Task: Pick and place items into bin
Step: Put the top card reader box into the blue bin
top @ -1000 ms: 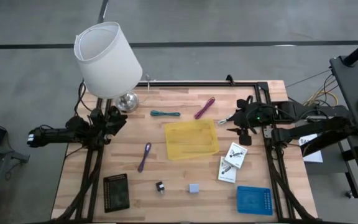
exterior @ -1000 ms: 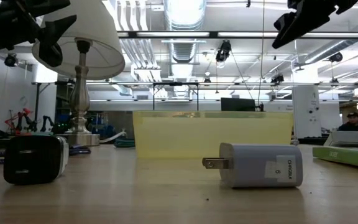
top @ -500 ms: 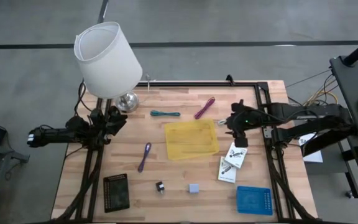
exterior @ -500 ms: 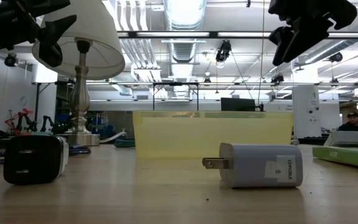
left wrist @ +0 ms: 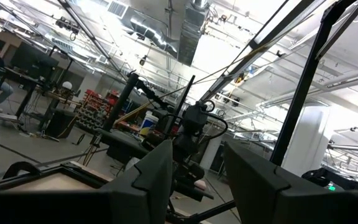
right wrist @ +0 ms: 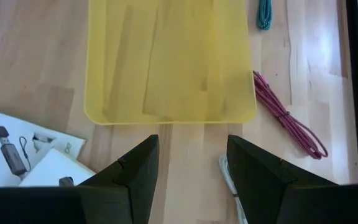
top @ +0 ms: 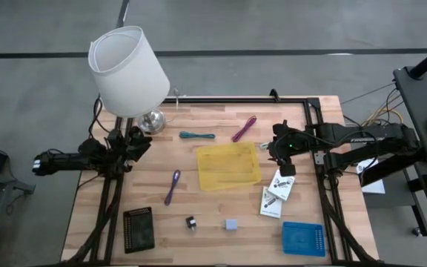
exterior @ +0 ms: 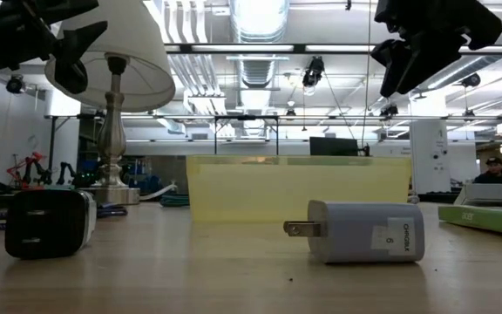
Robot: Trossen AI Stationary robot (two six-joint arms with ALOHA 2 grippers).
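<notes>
The yellow bin [top: 228, 165] lies mid-table. Behind it are a teal cord [top: 197, 136] and a magenta cord [top: 244, 128]. A purple cord [top: 172, 186] is to its left. In front lie a tiny black piece [top: 190, 222] and a grey-blue cube [top: 231, 224]. Two white packets [top: 276, 193] lie to its right. My right gripper [right wrist: 192, 180] hangs open above the table just right of the bin [right wrist: 169, 59]. A silver clip [right wrist: 227, 171] peeks out beside one of its fingers. My left gripper [left wrist: 197, 180] waits open and raised at the table's left edge, near the lamp.
A white lamp [top: 128, 70] stands at the far left corner. A black flat case [top: 138, 227] lies at the near left. A blue one [top: 303, 238] lies at the near right. Black frame rails [top: 321, 185] run along the table's sides.
My right gripper has sunk a little and tipped further downward. Its fingers stay equally apart. Nothing on the table has moved.
</notes>
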